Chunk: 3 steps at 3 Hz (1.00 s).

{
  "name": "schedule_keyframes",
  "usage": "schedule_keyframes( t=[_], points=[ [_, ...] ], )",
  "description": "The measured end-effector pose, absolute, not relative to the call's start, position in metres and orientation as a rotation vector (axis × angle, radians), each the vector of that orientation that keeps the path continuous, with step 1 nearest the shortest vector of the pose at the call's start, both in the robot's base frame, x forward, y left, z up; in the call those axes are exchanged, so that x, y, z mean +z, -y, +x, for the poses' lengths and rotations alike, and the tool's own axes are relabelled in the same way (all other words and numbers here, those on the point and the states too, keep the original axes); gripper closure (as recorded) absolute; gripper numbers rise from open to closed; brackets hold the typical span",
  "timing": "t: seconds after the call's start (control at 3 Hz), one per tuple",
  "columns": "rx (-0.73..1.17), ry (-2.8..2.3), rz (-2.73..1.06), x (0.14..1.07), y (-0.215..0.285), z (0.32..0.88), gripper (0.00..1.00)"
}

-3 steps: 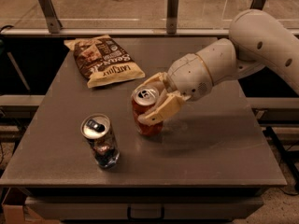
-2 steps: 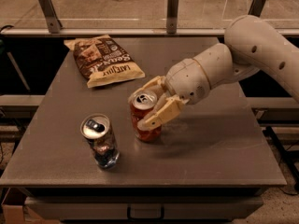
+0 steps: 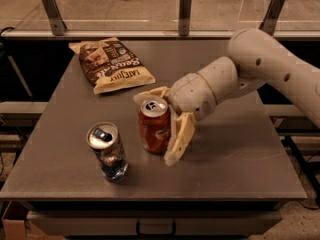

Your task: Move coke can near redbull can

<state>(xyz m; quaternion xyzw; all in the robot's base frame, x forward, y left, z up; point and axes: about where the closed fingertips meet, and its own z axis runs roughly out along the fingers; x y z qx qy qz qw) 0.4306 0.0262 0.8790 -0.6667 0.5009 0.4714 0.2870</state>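
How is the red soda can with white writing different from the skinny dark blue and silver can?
The red soda can is wider; the dark blue and silver can is slimmer. The gripper is open around the red one, with a finger on each side; the blue one stands free to its left. Both are upright with silver tops.

Robot test lab: steel table (image 3: 240, 154), railing posts (image 3: 185, 9), hand (image 3: 156, 130) around coke can (image 3: 152, 118)
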Motion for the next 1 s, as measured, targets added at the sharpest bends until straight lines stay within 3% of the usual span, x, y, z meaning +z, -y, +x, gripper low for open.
schedule_keyframes(
  t=[1.0],
  points=[
    [1.36,-1.3,-1.712,0.866,-0.045,0.411,0.0]
  ],
)
